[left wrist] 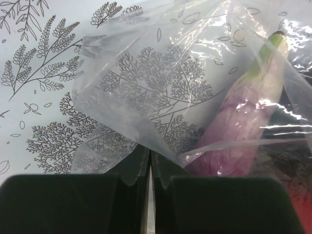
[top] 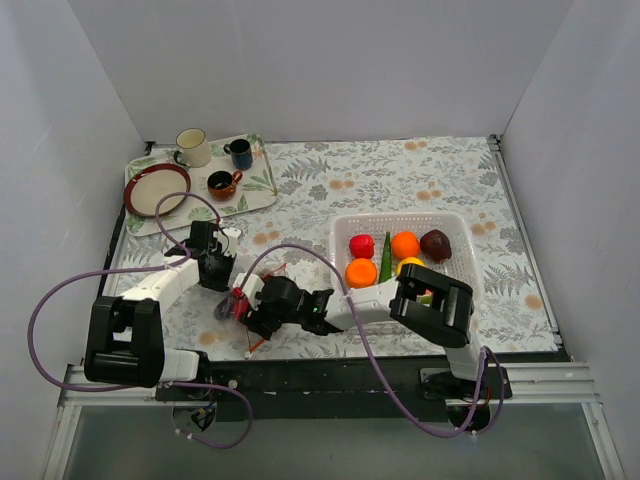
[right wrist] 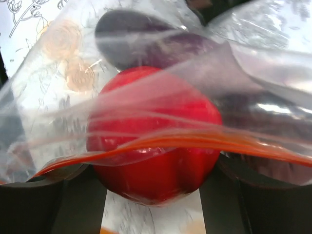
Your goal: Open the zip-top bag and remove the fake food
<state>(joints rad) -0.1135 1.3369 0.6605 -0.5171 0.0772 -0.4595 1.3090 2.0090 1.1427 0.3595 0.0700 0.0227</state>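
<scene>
The clear zip-top bag (top: 262,283) lies on the leaf-print cloth between my two grippers. My left gripper (top: 214,270) is shut on a corner of the bag (left wrist: 146,97), jaws pressed together (left wrist: 149,158). Through the plastic shows a pale purple fake vegetable with a green stem (left wrist: 246,122). My right gripper (top: 244,304) is at the bag's mouth, its fingers (right wrist: 153,183) closed around a glossy red fake fruit (right wrist: 156,146). The orange-red zipper strip (right wrist: 195,141) crosses in front of the fruit. A dark maroon piece (right wrist: 141,39) lies behind it inside the bag.
A white mesh basket (top: 400,222) to the right holds red, orange, green, yellow and maroon fake food. A tray (top: 255,190) at the back left carries three mugs and a red-rimmed plate (top: 157,189). Purple cables loop over the left side. White walls enclose the table.
</scene>
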